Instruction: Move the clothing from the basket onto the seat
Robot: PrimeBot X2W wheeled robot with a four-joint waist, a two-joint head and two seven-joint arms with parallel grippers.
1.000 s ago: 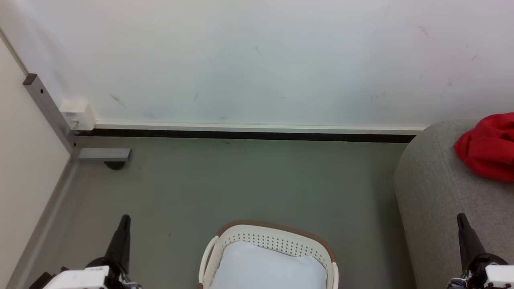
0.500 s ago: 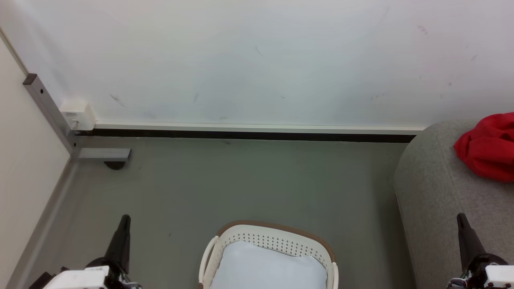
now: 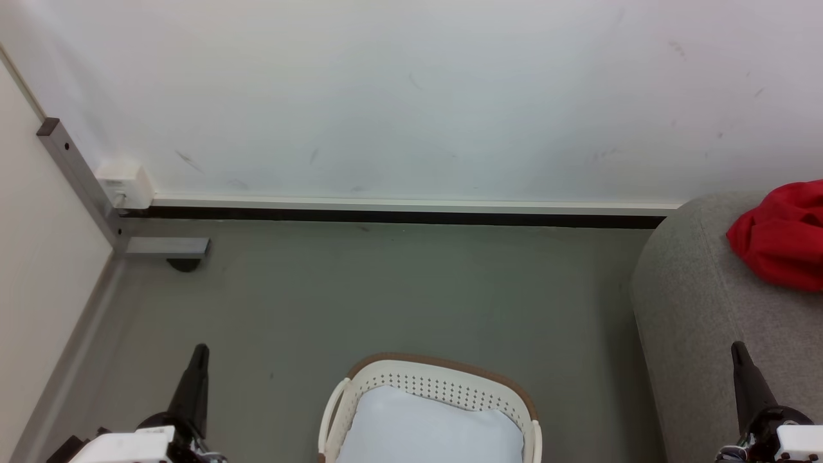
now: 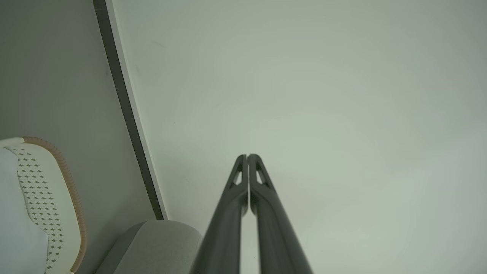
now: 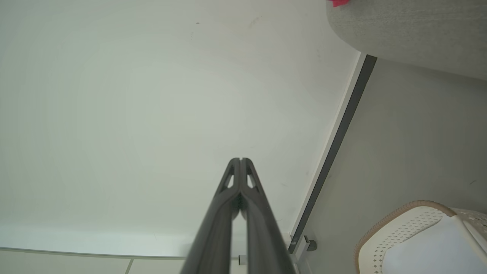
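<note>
The red clothing [image 3: 781, 235] lies bunched on the grey seat [image 3: 701, 302] at the right edge of the head view; a red scrap of the clothing [image 5: 336, 2] peeks over the seat [image 5: 411, 34] in the right wrist view. On the floor at bottom centre stands the white basket [image 3: 443, 384], with a pale white cushion-like lining [image 3: 431, 431] inside and no red in it. My left gripper [image 3: 200, 351] is shut, held to the basket's left. Shut as well, my right gripper [image 3: 738, 349] hovers over the seat's front. Both point at the wall, tips [image 4: 247, 156] [image 5: 240, 160] closed on nothing.
A white wall [image 3: 411, 96] with a dark baseboard [image 3: 386, 216] runs behind the grey floor [image 3: 386, 289]. A grey metal post with a foot [image 3: 166, 247] and a white box [image 3: 124, 183] stand in the left corner. A pale panel [image 3: 38, 276] borders the left side.
</note>
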